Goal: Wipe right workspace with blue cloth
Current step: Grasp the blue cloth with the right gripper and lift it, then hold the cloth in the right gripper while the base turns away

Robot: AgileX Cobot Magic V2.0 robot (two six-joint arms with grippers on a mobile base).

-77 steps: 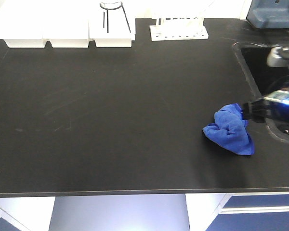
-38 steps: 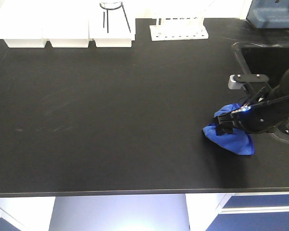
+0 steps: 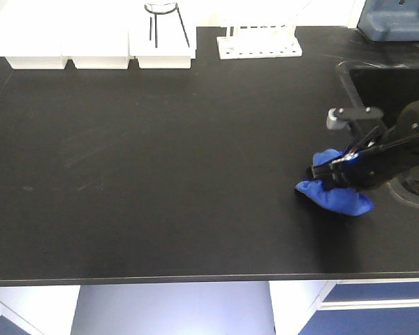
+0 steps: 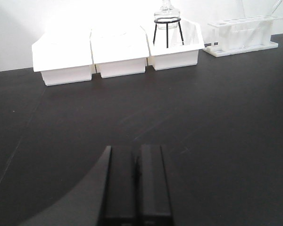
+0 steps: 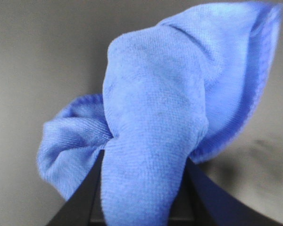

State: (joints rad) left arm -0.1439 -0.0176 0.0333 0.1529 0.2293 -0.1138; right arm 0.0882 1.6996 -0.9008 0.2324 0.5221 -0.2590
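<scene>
right wrist: right gripper [image 5: 141, 207] jaws clamp blue cloth [image 5: 151, 122]; left gripper [image 4: 137, 186] jaws closed

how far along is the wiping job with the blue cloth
Done: the right gripper is shut on the blue cloth; the right wrist view shows it bunched between the fingers. In hand: the cloth is held crumpled in the right gripper beside the sink. Left: the wiping strokes themselves; no wiped streak shows. The left gripper is shut, away from the cloth.
</scene>
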